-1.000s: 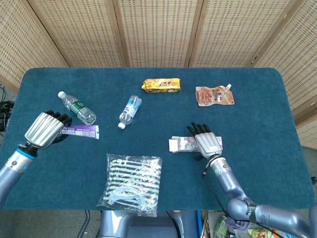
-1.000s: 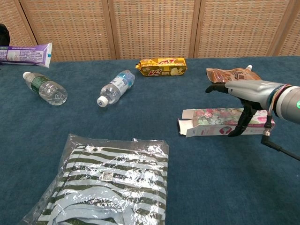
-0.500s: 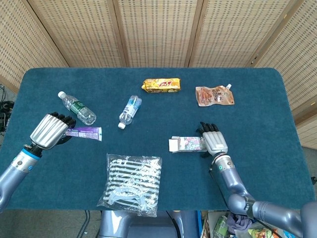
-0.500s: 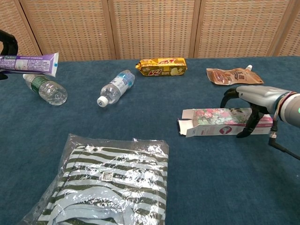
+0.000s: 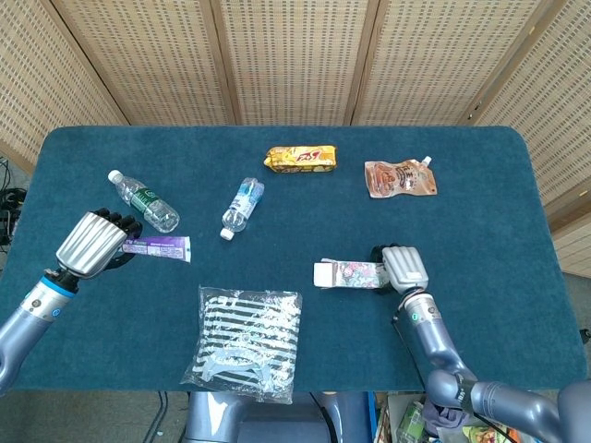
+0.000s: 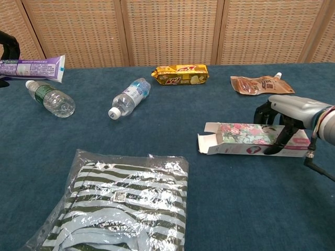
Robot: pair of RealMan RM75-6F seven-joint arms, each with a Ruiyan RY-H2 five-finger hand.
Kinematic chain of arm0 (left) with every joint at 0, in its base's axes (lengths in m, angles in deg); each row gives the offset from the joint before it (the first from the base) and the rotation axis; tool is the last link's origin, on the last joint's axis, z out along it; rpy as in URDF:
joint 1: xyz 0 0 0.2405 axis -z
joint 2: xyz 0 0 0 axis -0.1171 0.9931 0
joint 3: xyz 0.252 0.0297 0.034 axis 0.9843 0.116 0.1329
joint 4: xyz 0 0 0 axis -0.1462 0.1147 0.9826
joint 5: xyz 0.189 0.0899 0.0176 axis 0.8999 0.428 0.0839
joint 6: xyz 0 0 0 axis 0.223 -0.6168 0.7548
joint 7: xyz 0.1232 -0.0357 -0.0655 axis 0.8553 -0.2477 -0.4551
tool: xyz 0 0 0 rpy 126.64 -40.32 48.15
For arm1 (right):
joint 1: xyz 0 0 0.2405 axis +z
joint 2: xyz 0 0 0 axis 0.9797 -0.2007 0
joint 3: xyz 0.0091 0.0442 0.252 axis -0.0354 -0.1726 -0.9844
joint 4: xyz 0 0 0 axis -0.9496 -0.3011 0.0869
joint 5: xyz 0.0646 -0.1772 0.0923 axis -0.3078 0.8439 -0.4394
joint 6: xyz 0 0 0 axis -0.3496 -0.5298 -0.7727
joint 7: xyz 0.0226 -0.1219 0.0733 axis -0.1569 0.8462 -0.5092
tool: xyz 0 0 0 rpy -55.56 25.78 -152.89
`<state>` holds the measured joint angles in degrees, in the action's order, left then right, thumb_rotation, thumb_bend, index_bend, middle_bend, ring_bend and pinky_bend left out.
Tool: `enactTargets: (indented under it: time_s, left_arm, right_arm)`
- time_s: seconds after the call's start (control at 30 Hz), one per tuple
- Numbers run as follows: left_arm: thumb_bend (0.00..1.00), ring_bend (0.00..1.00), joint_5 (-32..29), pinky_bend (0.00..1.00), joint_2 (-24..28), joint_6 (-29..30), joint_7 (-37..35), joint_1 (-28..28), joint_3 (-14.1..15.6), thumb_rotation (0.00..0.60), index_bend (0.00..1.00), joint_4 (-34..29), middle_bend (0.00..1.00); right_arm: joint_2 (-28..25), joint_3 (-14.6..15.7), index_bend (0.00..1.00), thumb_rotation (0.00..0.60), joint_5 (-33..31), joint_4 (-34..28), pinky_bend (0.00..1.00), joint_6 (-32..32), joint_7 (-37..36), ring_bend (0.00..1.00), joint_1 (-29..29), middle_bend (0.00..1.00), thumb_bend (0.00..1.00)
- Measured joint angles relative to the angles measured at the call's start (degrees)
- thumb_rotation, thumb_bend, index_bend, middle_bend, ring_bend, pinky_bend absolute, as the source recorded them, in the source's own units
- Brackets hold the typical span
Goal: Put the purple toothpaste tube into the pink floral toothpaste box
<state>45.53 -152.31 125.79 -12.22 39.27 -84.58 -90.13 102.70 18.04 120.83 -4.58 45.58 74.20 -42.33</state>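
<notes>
My left hand (image 5: 90, 245) holds the purple toothpaste tube (image 5: 157, 246) above the table's left side, with the tube pointing right. The chest view shows the tube (image 6: 32, 68) raised at the far left and only a dark bit of the left hand (image 6: 6, 44) at the frame's edge. The pink floral toothpaste box (image 5: 354, 274) lies flat right of centre, its open flap end facing left. My right hand (image 5: 404, 268) grips the box's right end. In the chest view its fingers (image 6: 285, 112) curl over the box (image 6: 243, 138), thumb on the near side.
Two water bottles (image 5: 145, 201) (image 5: 242, 208) lie at the left and centre. At the back lie a yellow snack pack (image 5: 300, 159) and a brown spout pouch (image 5: 399, 178). A bagged striped shirt (image 5: 247, 340) sits at the front edge.
My right hand slid to the box's right end and curled around it; the box shifted slightly. My left hand carried the tube a little to the right.
</notes>
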Motion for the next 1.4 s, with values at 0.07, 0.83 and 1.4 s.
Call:
enactTargets:
  time_s: [0.07, 0.83, 1.4]
  left_arm:
    - [0.31, 0.62, 0.1, 0.63, 0.3, 0.1, -0.1, 0.1, -0.1, 0.6, 0.85, -0.6, 0.71]
    - [0.33, 0.62, -10.9, 0.63, 23.5, -22.7, 18.6, 9.3, -2.7, 0.6, 0.85, -37.0, 0.71]
    - [0.34, 0.62, -35.2, 0.63, 24.9, -29.5, 45.2, 18.0, -3.8, 0.6, 0.85, -48.6, 0.71]
  right_arm:
    - [-0.5, -0.1, 0.57, 0.6, 0.7, -1.5, 0.45, 0.3, -1.3, 0.38, -0.4, 0.47, 0.09]
    - [-3.6, -0.7, 0.57, 0.6, 3.1, -22.2, 0.45, 8.6, 2.2, 0.38, -1.7, 0.47, 0.09]
    - [-1.2, -0.5, 0.57, 0.6, 3.6, -20.9, 0.45, 8.8, 4.1, 0.38, -0.6, 0.46, 0.09]
